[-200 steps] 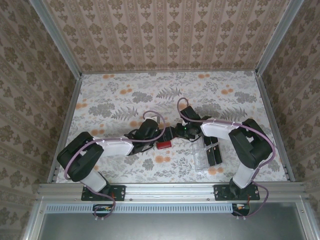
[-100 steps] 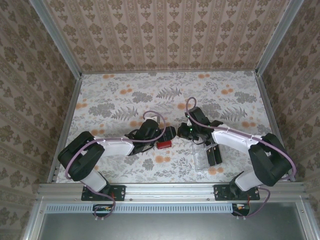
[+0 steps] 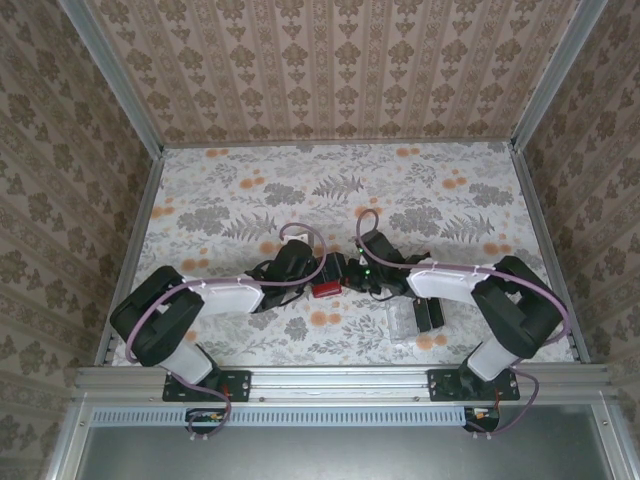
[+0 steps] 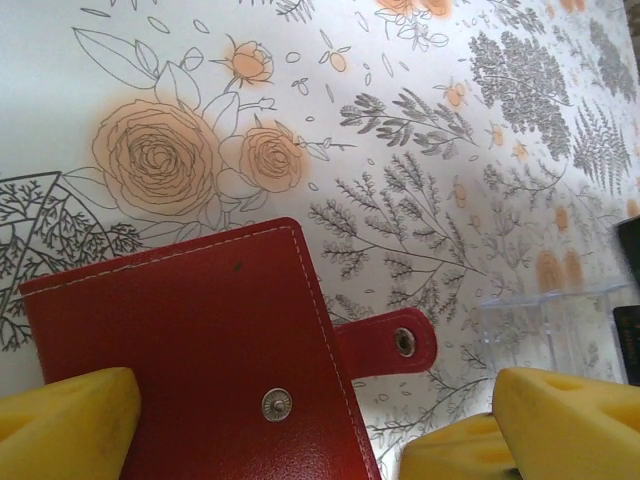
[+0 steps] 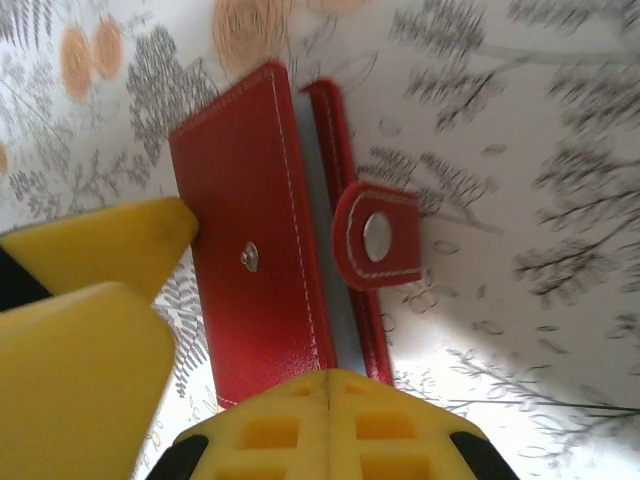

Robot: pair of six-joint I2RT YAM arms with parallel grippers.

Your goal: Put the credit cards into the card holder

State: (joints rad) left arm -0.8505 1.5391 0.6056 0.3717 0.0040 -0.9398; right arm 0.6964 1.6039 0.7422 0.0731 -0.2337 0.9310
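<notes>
The red card holder lies flat on the flowered table between both arms, its strap unsnapped and sticking out sideways. My left gripper is open, its yellow fingers on either side of the card holder. My right gripper is nearly shut, its tips at the near edge of the card holder, where a gap shows between the covers. Black credit cards lie by the clear tray to the right; the edge of one credit card shows in the left wrist view.
A clear plastic slotted tray stands at the front right, next to the cards. Patterned walls enclose the table at the back and both sides. The left gripper's yellow fingers crowd the holder's left side in the right wrist view.
My right arm has shifted slightly beside the card holder, and its jaws have closed. The left gripper has stayed open over the holder.
</notes>
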